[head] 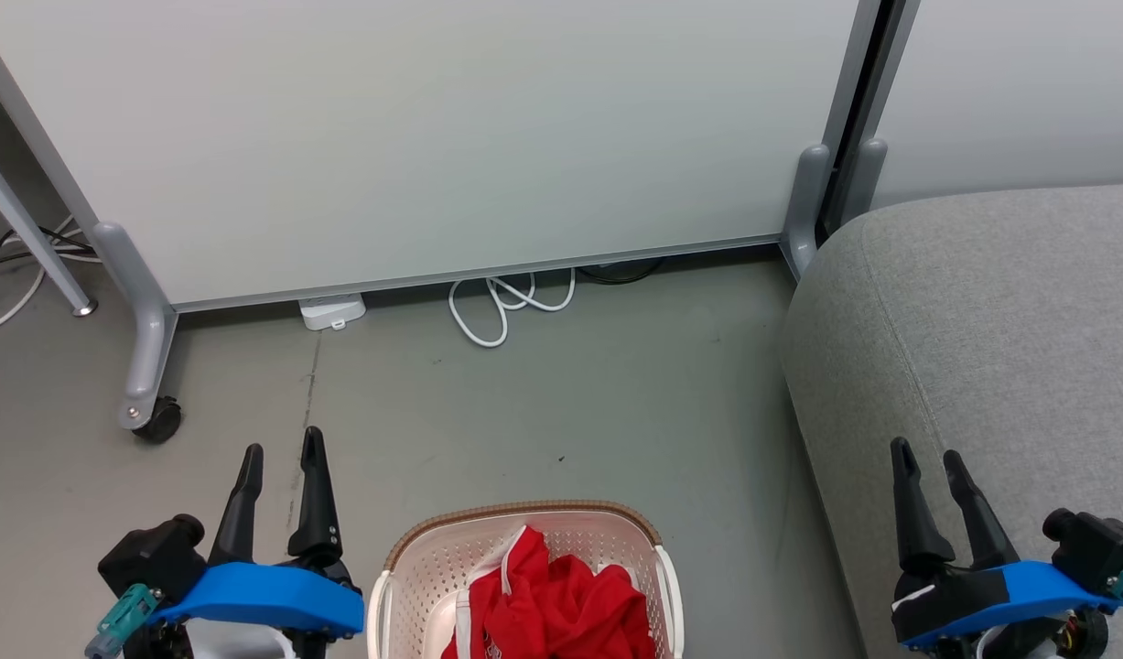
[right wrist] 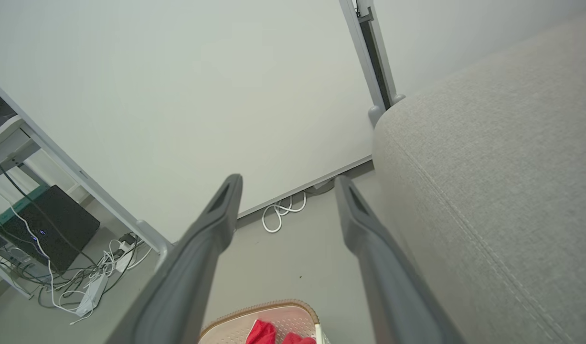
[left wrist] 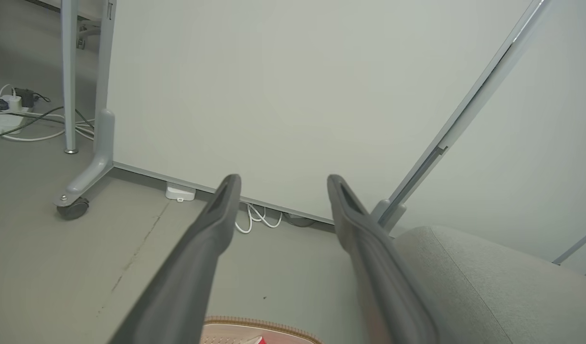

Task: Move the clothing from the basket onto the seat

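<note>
I am seeing two pincers, both with the fingers standing wide apart and holding nothing. The left gripper [head: 284, 441] is hanging over the floor [head: 570, 394], and the right gripper [head: 925, 448] is hanging over the left edge of the seat [head: 982, 320]. Between the two pincers, nearer to the left one and behind its fingertips, one basket [head: 524, 506] is standing on the floor and touching neither of them. The clothing [head: 561, 595] is lying inside it as one crumpled red heap with white trim; I am not managing to count the pieces. Ahead of the left fingers, to their right, one white cable [head: 502, 307] is lying coiled under one white panel [head: 433, 137], and one black castor [head: 161, 421] is standing just to their left
</note>
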Robot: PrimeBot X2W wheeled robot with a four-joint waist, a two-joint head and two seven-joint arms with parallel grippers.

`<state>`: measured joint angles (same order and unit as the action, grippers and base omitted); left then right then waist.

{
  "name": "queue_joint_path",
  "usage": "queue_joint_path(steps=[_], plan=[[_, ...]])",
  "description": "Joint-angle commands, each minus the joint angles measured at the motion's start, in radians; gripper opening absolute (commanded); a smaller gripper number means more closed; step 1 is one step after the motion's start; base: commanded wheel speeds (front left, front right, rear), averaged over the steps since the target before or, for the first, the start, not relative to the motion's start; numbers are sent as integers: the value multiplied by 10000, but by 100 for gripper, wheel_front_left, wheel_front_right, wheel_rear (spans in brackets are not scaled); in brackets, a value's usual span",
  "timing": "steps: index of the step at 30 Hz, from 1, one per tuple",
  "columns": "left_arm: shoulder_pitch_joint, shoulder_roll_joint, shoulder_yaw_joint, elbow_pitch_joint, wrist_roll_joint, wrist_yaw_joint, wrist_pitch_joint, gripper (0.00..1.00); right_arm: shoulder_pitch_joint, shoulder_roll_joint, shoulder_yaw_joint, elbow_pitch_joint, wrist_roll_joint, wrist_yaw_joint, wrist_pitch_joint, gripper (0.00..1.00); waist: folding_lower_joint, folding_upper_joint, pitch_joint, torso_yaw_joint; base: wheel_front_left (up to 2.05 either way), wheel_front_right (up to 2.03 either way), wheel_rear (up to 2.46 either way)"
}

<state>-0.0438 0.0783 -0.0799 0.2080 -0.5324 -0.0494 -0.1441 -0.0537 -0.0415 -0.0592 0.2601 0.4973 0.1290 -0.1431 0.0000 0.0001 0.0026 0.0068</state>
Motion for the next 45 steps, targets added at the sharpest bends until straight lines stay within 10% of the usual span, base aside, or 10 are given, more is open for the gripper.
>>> queue_joint_path(steps=[1, 45], plan=[[-95, 73, -34, -74, 288, 35, -106, 100, -202, -80, 6, -130, -321, 16, -107, 100, 0, -1, -1, 1, 0, 0, 0], [-41, -232, -170, 635, 3046, -204, -1045, 100, -134, -110, 173, 0, -3899, 26, -1023, 100, 0, -1, -4, 57, 0, 0, 0]])
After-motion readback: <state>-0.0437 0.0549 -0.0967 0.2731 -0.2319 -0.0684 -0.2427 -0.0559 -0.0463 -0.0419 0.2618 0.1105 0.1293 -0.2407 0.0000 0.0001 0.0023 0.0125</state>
